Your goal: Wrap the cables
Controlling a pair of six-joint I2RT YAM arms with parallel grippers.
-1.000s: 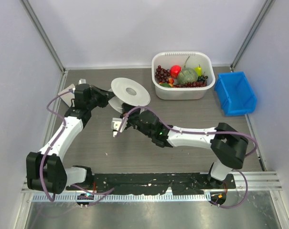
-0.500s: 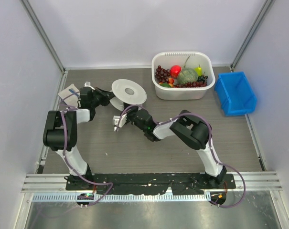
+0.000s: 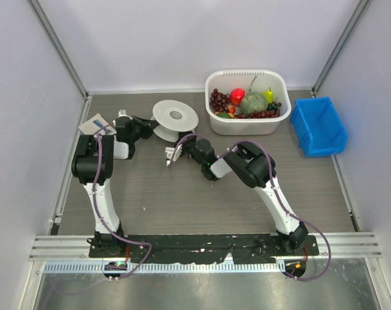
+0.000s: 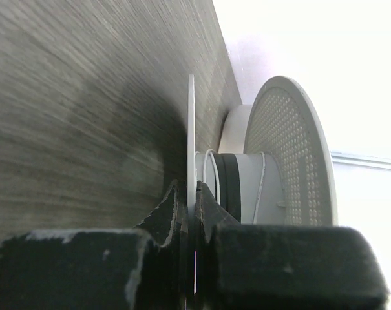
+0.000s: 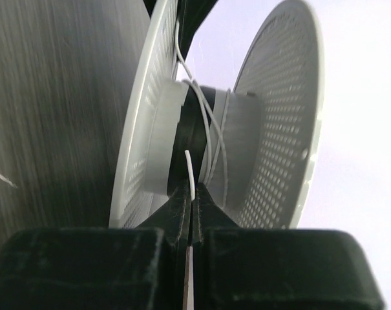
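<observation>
Cables (image 5: 191, 173): few crossed turns on spool (image 3: 174, 117) hub, wrapping judged begun, not finished; remaining loose length unseen. Right gripper (image 5: 192, 201) fingers pressed together, pinching cables beside hub. Left gripper (image 4: 194, 210) fingers clamp spool flange.

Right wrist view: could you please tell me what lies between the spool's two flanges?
In the right wrist view, the hub of the spool fills that gap, crossed by a few turns of white cord; the right gripper pinches the cord's end.
</observation>
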